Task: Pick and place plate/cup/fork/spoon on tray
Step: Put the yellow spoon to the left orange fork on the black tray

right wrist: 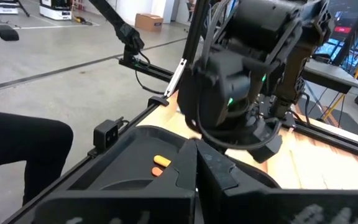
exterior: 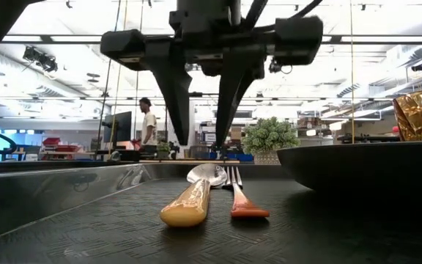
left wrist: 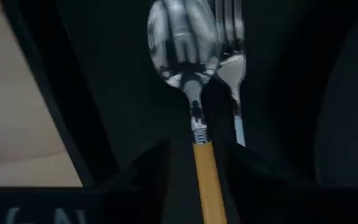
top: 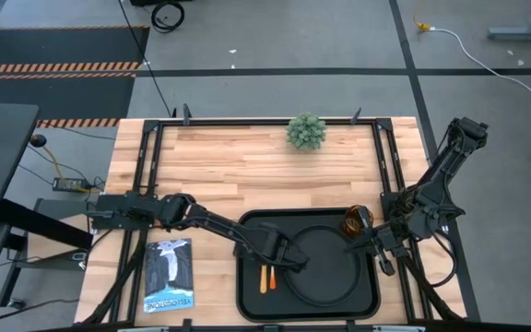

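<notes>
1. Wooden bench (top: pixel 247 166) carries the black tray (top: pixel 247 304), a potted plant (top: pixel 306 131) and a booklet (top: pixel 168 275).
2. Spoon (exterior: pixel 193 192) and fork (exterior: pixel 240 194) lie side by side on the tray, beside the plate (top: pixel 325 267); the amber cup (top: pixel 353 222) stands at the plate's far edge.
3. Left gripper (exterior: pixel 202 125) hangs above the cutlery, fingers apart, gripping nothing — judged a release.
4. Right gripper (top: pixel 369 242) waits over the tray's right rim; its fingers are closed.
</notes>
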Controlling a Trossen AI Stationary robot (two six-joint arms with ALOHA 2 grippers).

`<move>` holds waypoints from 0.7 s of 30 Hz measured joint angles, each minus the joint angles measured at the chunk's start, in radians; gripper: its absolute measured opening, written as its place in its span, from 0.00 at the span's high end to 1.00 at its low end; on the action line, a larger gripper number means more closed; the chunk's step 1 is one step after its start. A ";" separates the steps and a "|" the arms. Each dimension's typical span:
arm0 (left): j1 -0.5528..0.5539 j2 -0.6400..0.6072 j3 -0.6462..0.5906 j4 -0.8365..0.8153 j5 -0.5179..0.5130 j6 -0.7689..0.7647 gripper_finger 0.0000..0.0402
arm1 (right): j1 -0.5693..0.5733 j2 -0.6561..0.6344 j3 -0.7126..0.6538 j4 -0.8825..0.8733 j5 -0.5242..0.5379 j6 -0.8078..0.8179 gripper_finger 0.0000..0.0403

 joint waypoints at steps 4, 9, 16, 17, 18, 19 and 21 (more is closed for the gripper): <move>-0.003 -0.018 0.000 -0.015 -0.007 0.118 0.62 | 0.000 0.000 0.000 -0.018 0.000 0.005 0.98; -0.012 -0.034 0.000 -0.017 -0.125 0.372 0.67 | 0.000 0.000 0.000 -0.021 0.007 -0.010 0.98; -0.015 -0.031 0.000 -0.004 -0.313 0.577 0.69 | 0.000 0.000 0.000 -0.021 0.027 -0.020 0.98; -0.014 -0.031 0.000 -0.003 -0.331 0.590 0.69 | 0.000 0.000 0.000 -0.021 0.027 -0.019 0.98; -0.014 -0.031 0.000 0.002 -0.352 0.602 0.69 | 0.000 0.000 0.000 -0.021 0.028 -0.019 0.98; -0.014 -0.031 0.000 0.007 -0.373 0.612 0.69 | 0.000 0.000 0.000 -0.021 0.027 -0.019 0.98; -0.014 -0.031 0.000 0.018 -0.409 0.631 0.69 | 0.000 0.000 0.000 -0.021 0.029 -0.019 0.98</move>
